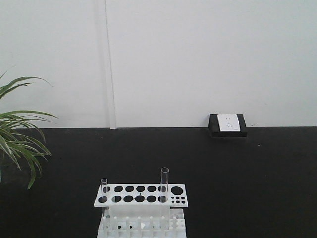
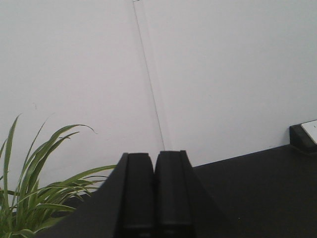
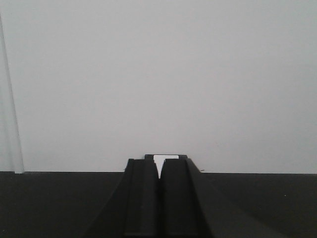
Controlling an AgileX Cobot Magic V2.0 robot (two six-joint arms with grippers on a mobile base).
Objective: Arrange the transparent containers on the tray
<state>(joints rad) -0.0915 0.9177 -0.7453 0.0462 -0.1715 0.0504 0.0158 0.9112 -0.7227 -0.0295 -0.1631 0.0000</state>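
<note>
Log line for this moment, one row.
test tubes: both upright in rack | tray: not in view | left hand: shut, empty | right hand: shut, empty

Rack (image 1: pixel 141 195): your white holed rack stands at the black table's (image 1: pixel 257 183) near edge.
Plant (image 1: pixel 20 141): green leaves, far left.
Socket (image 1: pixel 228 124): against the white wall (image 1: pixel 198 59).

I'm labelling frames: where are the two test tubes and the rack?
Left test tube (image 1: pixel 104 188): front view, glass near rim.
Right test tube (image 1: pixel 164 183): front view, upper glass wall.
Rack (image 1: pixel 141 194): front view, top plate between holes.
</note>
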